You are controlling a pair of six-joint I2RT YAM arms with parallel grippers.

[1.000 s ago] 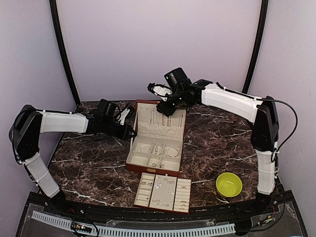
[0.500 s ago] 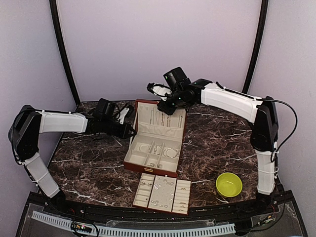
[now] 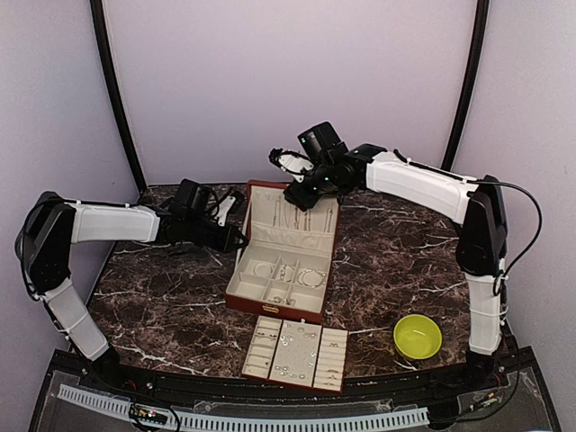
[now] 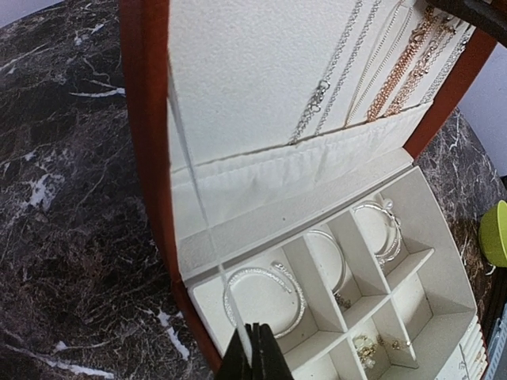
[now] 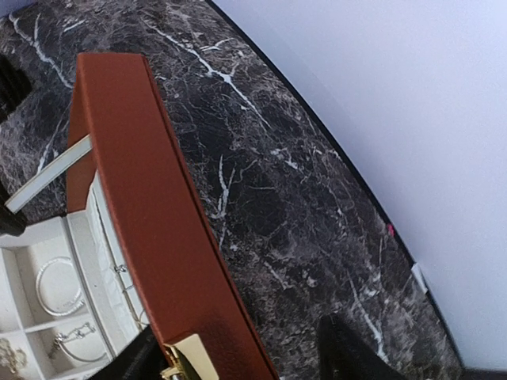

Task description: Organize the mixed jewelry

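The reddish-brown box [image 3: 236, 270] stands open mid-table with its lid [image 3: 255, 207] upright. Chains [image 4: 333, 87] hang inside the lid, and bangles [image 4: 265, 297] lie in its compartments. The mixed jewelry [image 3: 290, 346], tiny silvery pieces, lies in the cream-lined tray [image 3: 261, 355] in front of the box. My left gripper [image 3: 241, 238] is at the box's left side, shut on the lid's white ribbon [image 4: 190, 174]. My right gripper [image 5: 238, 326] is open and straddles the lid's top edge by the gold clasp [image 5: 186, 360]. One of its fingers [image 5: 135, 356] is on the inner side.
A yellow-green bowl [image 3: 418, 336] sits at the front right on the marble table [image 3: 162, 306]. The back wall rises close behind the lid. Black frame posts stand at both rear corners.
The right gripper has crept slightly up and back at the lid's top edge, and the box has shifted a little with it. The left gripper has stayed put.
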